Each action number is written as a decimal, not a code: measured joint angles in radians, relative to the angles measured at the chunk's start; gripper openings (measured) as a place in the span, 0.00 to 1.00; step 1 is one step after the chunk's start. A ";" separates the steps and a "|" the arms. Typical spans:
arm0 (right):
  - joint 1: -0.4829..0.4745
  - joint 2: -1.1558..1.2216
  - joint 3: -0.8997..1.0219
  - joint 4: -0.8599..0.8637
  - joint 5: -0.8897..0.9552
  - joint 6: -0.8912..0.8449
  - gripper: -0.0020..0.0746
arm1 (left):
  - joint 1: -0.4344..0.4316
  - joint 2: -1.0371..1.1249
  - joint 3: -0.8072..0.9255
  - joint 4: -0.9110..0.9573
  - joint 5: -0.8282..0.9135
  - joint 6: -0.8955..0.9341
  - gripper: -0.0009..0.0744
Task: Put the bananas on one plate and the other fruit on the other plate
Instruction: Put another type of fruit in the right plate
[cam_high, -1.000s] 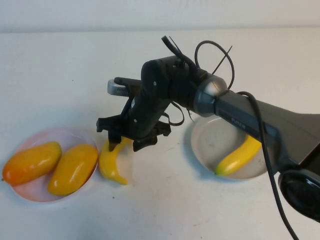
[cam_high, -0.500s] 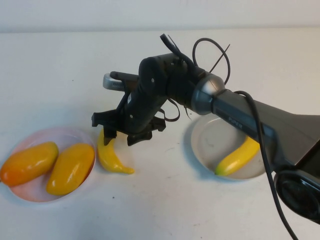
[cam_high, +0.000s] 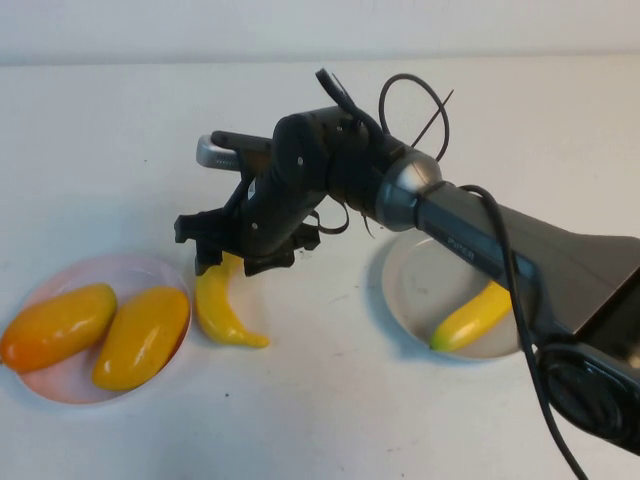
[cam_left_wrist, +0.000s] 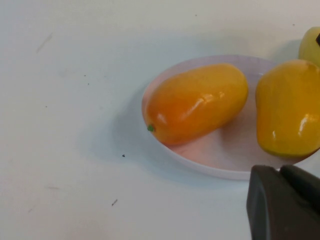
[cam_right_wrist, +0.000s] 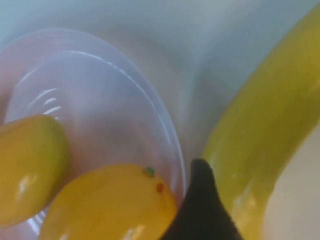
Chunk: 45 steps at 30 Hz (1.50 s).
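Observation:
Two orange-yellow mangoes (cam_high: 57, 327) (cam_high: 143, 337) lie on the pink plate (cam_high: 120, 268) at the left. One banana (cam_high: 222, 312) rests on the table just right of that plate. My right gripper (cam_high: 235, 258) hangs over its upper end, open, a finger on each side. In the right wrist view one dark finger (cam_right_wrist: 200, 200) sits beside the banana (cam_right_wrist: 270, 135), near the pink plate's rim (cam_right_wrist: 115, 85). A second banana (cam_high: 478, 315) lies on the grey plate (cam_high: 420, 285). My left gripper (cam_left_wrist: 279, 170) is shut and holds nothing, close to the pink plate (cam_left_wrist: 200, 162).
My right arm stretches from the lower right across the grey plate toward the pink one, with loose cables (cam_high: 400, 100) above its wrist. White tabletop lies all around both plates.
My right gripper has drifted left over the table banana. The banana has swung round and now lies beside the pink plate with the fingers spread a little wider.

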 joint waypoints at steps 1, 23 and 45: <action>0.000 0.009 0.000 0.000 -0.005 0.000 0.62 | 0.000 0.000 0.000 0.000 0.000 0.000 0.02; 0.000 0.006 0.014 -0.066 0.064 -0.081 0.45 | 0.000 0.000 0.000 0.000 0.000 0.000 0.02; -0.242 -0.436 0.649 -0.162 -0.106 0.147 0.45 | 0.000 0.000 0.000 0.000 0.000 0.000 0.01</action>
